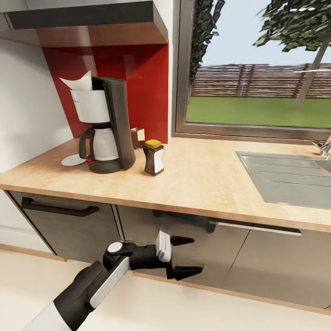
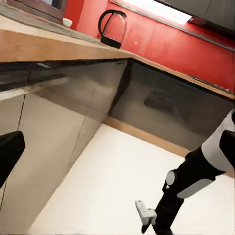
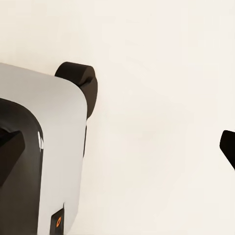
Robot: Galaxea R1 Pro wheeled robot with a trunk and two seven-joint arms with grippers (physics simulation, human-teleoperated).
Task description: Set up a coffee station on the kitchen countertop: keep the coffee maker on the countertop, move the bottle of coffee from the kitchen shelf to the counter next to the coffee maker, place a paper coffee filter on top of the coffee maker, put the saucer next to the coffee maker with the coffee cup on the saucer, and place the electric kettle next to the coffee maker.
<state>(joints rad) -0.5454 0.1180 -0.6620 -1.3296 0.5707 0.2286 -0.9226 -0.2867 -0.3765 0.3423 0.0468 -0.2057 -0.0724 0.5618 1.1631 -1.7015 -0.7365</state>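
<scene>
The left pincer (image 1: 187,256) hangs wide open and empty before the cabinets. The right pincer (image 3: 117,147) gapes empty over the floor. A paper filter (image 1: 79,82) tops the coffee maker (image 1: 106,124).

Countertop (image 1: 202,179) with coffee maker (image 1: 108,126), saucer (image 1: 72,160), bottle of coffee (image 1: 153,157)

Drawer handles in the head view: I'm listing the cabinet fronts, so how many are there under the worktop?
2. A black handle sits on the front below the coffee maker; a silver handle sits on the front below the sink. More may lie outside the picture.
</scene>
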